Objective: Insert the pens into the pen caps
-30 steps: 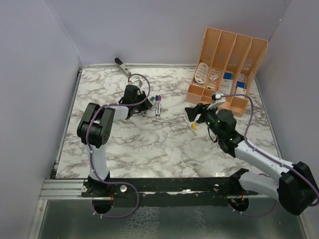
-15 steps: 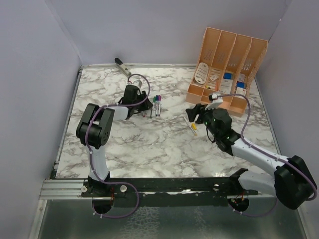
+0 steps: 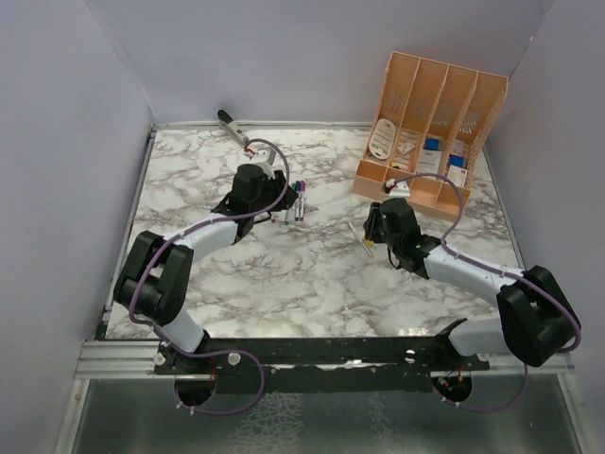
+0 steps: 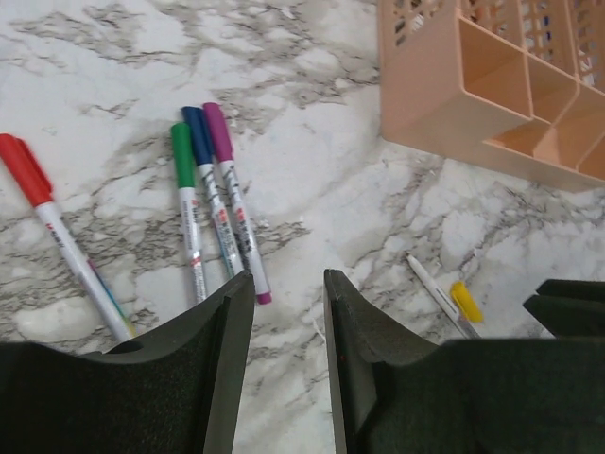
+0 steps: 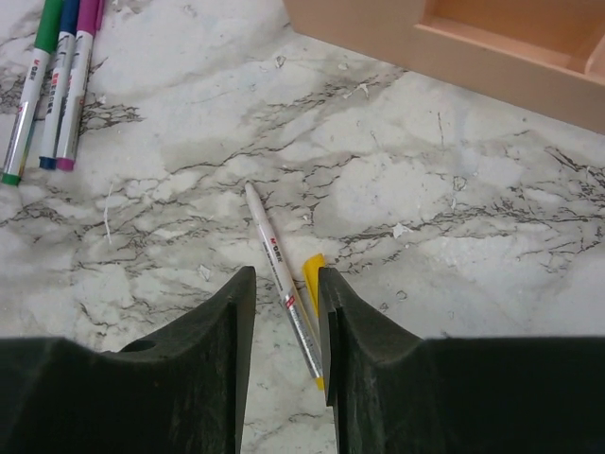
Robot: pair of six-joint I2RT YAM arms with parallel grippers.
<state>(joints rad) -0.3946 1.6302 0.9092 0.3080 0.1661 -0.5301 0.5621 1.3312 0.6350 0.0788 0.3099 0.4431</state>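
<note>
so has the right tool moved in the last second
Yes. In the top view the right tool has come down in front of the peach organizer.

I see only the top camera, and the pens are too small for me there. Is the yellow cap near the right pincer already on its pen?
Observer: No. In the right wrist view the yellow cap lies on the table beside the bare pen.
Operator: Does the right pincer hold that pen?
Observer: No. The right pincer is open, and the pen shows in the gap between its fingers, not gripped.
Operator: And the left side?
Observer: The left pincer is open and empty. In front of it lie the red pen, green pen, blue pen and purple pen, all with caps on.
</note>
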